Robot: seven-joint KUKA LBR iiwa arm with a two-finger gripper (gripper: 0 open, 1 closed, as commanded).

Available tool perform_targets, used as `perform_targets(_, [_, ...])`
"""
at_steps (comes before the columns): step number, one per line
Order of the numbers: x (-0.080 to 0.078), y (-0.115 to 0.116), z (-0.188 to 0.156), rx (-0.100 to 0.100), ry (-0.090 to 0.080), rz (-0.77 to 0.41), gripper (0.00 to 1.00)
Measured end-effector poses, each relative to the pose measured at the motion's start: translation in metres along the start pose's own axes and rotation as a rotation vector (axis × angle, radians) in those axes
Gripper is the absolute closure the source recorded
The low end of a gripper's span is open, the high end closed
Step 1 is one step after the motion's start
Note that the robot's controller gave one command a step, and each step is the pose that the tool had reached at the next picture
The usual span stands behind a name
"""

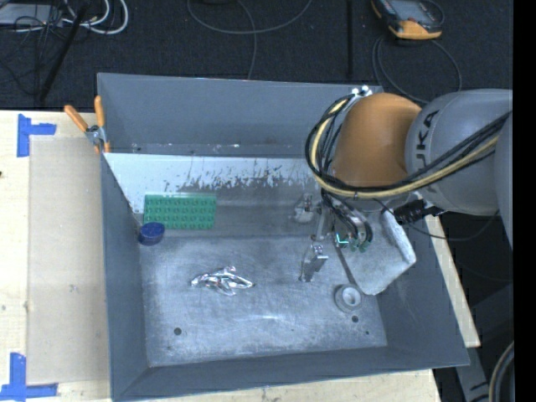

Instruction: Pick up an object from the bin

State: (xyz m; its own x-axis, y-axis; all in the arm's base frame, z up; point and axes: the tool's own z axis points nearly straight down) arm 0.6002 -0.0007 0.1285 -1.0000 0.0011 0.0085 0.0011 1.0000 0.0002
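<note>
My gripper [314,263] hangs low over the right half of the bin floor, with nothing visibly held in it. Just to its lower right a small grey round disc [347,296] lies flat on the floor. A pale grey flat pad [395,256] leans against the right wall, right beside the gripper. Further left, near the middle of the floor, lies a shiny crumpled silver piece [223,280], well apart from the gripper.
A green studded plate [180,211] leans at the back wall on the left, with a small blue cap [152,234] at its lower left corner. The arm's orange cover and cables hang over the bin's right back corner.
</note>
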Motion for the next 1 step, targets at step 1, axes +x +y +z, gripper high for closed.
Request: perform_targets(1, [0.0034, 0.0631, 0.0579, 0.002, -0.011, -0.106, 0.0])
